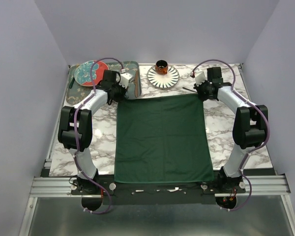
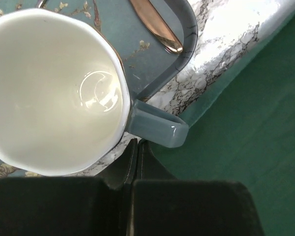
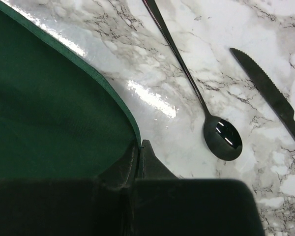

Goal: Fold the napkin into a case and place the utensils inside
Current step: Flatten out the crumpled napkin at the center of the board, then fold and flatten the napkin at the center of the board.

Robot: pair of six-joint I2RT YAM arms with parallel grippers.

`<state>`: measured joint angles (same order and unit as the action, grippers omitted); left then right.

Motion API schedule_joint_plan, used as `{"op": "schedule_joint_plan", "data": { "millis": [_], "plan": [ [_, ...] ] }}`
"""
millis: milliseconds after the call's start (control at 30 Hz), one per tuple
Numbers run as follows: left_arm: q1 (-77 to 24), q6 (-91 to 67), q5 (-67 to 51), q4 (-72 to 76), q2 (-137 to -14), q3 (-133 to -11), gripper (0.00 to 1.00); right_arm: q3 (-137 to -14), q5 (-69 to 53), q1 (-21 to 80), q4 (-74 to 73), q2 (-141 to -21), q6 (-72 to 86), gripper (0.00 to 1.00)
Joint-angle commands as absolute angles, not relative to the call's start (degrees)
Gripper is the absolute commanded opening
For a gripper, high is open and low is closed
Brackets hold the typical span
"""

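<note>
- Pinching the far left corner of the napkin (image 1: 161, 140) is my left tool (image 1: 119, 92). Its two tips are pressed together, and in the left wrist view the corner of the cloth runs in between them.
- My right tool (image 1: 203, 93) is at the far right corner in the same way: the tips are together and the green edge curves up into them, so it is clamped on the cloth.
- The napkin is dark green and lies spread open and flat in the middle of the worktop (image 3: 152, 73). It is not folded, and its near edge is between the bases of my two arms.
- A black spoon (image 3: 222, 140) and a black knife (image 3: 270, 93) lie on the bare marble near the far right corner. They are side by side, apart from each other, and do not touch the cloth.
- A white mug (image 2: 54, 88) with a grey-blue handle stands just beside my left tool, on a tray (image 2: 192, 29) at the far left.
- On this tray there are also a copper-coloured cutlery piece (image 2: 157, 27) and a red and teal plate (image 1: 88, 73).
- A striped plate (image 1: 163, 77) with a small cup (image 1: 161, 66) on it stands far in the middle, beyond the cloth.
</note>
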<state>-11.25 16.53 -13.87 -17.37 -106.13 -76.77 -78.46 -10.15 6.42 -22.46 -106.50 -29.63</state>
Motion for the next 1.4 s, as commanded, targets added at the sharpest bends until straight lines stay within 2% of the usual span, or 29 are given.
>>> {"op": "schedule_joint_plan", "data": {
  "millis": [0,300,500,800,1000,1133,1367],
  "plan": [
    [-11.1,20.6,-16.0,-17.2,-102.8,-74.6,0.0,-79.3,-12.0,6.1,-24.0,-103.5,-31.1,0.01],
    [-10.3,29.3,-18.9,-24.5,-93.5,-68.8,0.0,-72.6,-15.9,6.0,-30.5,-94.0,-38.0,0.01],
    [-10.2,29.2,-17.8,-25.1,-87.1,-65.7,0.0,-71.8,-15.9,5.8,-31.7,-90.9,-38.2,0.01],
    [-9.7,27.5,-14.9,-24.3,-93.8,-77.0,0.0,-84.9,-15.9,5.2,-32.3,-99.0,-36.0,0.01],
    [-8.4,27.9,-14.8,-25.5,-96.3,-83.1,0.0,-88.9,-16.2,4.7,-34.8,-99.1,-36.6,0.01],
    [-8.4,28.4,-18.5,-27.3,-92.7,-81.3,0.0,-85.1,-17.4,4.7,-35.9,-96.2,-38.7,0.01],
    [-8.8,30.8,-24.0,-32.8,-83.3,-69.6,0.0,-74.0,-20.1,4.7,-37.5,-88.8,-44.0,0.01]
  ]
}}
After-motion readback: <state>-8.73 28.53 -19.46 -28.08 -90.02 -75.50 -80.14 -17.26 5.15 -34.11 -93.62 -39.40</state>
